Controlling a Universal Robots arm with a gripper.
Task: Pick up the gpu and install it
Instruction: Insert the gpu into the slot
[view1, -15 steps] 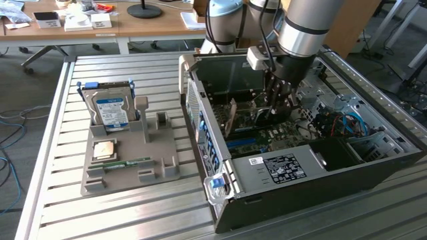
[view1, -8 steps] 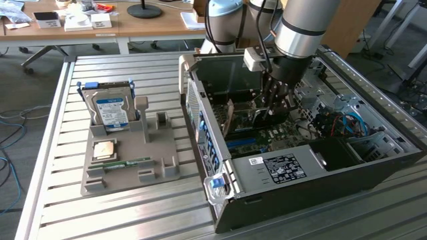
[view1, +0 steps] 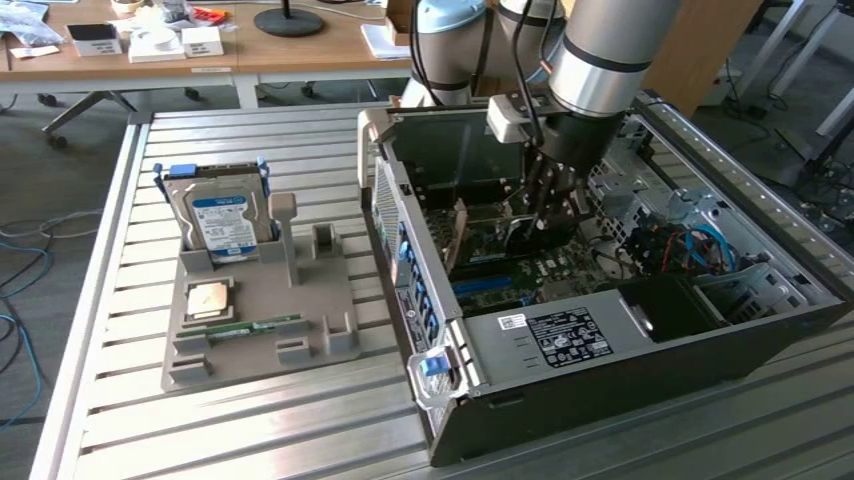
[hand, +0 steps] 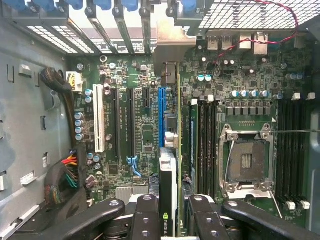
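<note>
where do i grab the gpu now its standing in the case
Take the gpu by its free long edge, coming straight down through the open side of the case, one finger on each flat face. It stands on edge, parallel to the blue slot, silver bracket at one end, so those faces suit a pinch. The gripper is closed on it this way.

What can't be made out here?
- Wrist view: gpu is edge-on, hiding its own connector; whether it sits in the blue slot is unclear.
- Exterior view: end effector covers the gpu, so the grip is hidden.
- Exterior view: label text too small.
</note>
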